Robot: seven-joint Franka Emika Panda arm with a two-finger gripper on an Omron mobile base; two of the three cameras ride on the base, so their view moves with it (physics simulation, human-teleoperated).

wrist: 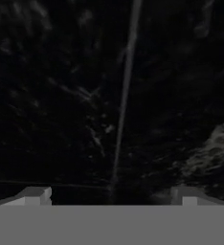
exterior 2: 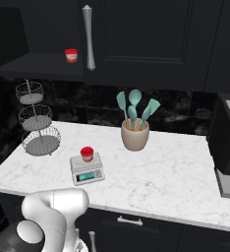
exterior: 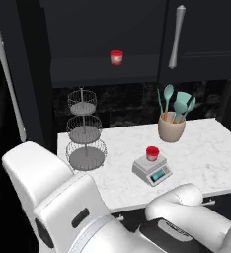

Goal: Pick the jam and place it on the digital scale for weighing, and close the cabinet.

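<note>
The jam (exterior: 152, 153) sits on the digital scale (exterior: 152, 169).

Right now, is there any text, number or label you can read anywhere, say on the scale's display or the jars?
None can be read.
Scale: its greenish display is lit, but any digits are too small to make out.
Jam jar on the scale: no legible label.
Jam jar in the open cabinet: pale patch on its body, too blurred to read.
</note>
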